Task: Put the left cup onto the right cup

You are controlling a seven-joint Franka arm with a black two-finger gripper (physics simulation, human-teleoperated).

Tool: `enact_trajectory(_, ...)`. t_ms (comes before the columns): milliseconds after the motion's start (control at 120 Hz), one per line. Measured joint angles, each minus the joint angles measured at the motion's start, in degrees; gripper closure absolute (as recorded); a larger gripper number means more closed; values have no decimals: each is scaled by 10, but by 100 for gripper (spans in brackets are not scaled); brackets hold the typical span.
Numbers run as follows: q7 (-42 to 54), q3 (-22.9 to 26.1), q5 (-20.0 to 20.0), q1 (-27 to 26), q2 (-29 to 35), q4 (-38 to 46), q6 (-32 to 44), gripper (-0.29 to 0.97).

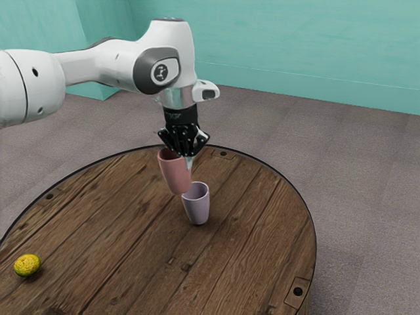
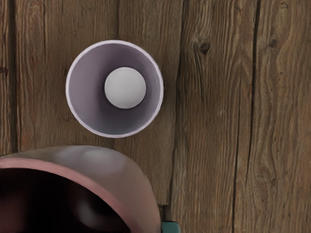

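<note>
the gripper (image 1: 186, 152) is narrowed onto the rim of the pink cup (image 1: 173, 172), holding it tilted and clear of the round wooden table (image 1: 249, 262). the pink cup's base hangs just beside the rim of the lilac cup (image 1: 196, 202), which stands upright on the planks. both cups are plain and handleless.

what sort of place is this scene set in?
Likely a bare simulated room rather than a kitchen or workshop: a round wooden table stands on a grey floor, with plain teal walls behind.
</note>
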State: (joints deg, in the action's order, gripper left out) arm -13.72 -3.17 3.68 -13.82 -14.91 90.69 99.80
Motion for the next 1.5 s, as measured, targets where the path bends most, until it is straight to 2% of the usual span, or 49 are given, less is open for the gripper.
enact_trajectory(300, -38, 2, 2, 8, -80, -90, -19, 78)
enact_trajectory(808, -47, -1, 6, 31, -166, -171, -10, 78)
enact_trajectory(1033, -45, -1, 15, 20, -164, -164, 3, 79)
enact_trajectory(1325, -47, -1, 25, 19, -130, -98, 21, 78)
enact_trajectory(1500, -48, -1, 26, 19, -120, -69, 37, 40)
